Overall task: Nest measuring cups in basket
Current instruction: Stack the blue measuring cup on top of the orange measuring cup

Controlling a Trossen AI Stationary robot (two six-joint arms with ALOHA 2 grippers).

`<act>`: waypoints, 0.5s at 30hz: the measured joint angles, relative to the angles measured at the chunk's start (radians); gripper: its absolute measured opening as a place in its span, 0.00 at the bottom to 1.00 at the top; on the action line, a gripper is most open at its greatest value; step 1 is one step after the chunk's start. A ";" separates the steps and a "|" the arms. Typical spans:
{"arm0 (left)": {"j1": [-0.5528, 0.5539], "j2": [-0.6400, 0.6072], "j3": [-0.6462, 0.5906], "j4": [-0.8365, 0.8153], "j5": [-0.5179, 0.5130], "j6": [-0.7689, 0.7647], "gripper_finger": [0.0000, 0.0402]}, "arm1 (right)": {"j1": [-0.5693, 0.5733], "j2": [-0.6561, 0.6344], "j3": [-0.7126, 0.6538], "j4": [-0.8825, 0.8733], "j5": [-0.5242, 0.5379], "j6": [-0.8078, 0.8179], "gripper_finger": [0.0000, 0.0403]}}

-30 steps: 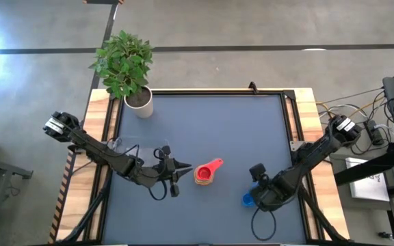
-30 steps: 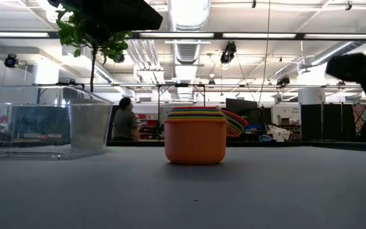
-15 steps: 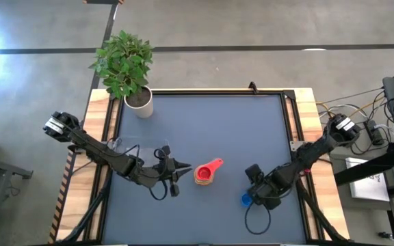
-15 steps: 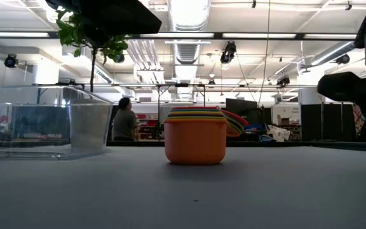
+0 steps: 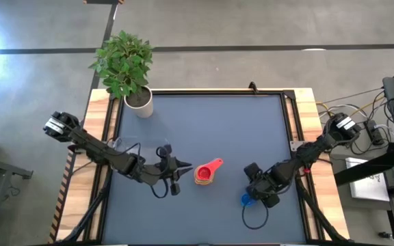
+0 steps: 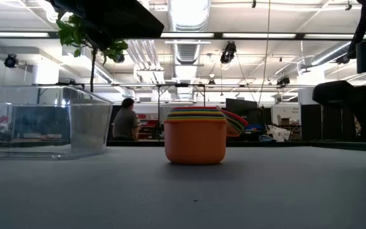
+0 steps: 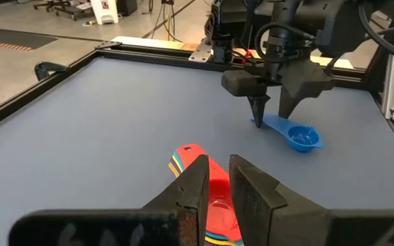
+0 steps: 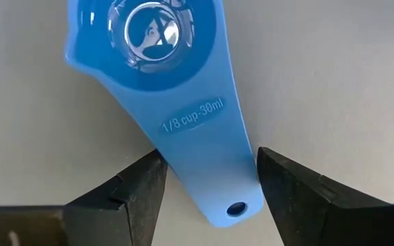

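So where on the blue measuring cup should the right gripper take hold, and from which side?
By its flat handle, from straight above. The blue cup lies upright on the mat, handle level and clear of the bowl, and the open right gripper already straddles the handle's narrow width near its hole.

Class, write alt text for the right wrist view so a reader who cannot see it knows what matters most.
The right gripper is open, one dark finger on each side of the flat handle of the blue measuring cup, which lies on the grey table. The handle reads "1/8 cup-30ml" and has a small hole near its end.
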 joint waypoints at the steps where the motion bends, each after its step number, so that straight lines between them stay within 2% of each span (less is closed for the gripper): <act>1: 0.000 0.000 0.000 0.000 0.000 0.001 0.10 | 0.000 0.000 -0.002 0.005 -0.007 -0.003 0.55; 6: 0.005 0.000 0.000 0.000 0.000 0.005 0.10 | -0.002 0.000 -0.004 0.010 -0.017 -0.021 0.51; 15: 0.009 0.000 0.000 0.000 0.000 0.006 0.10 | -0.002 0.002 0.005 0.007 -0.020 -0.073 0.32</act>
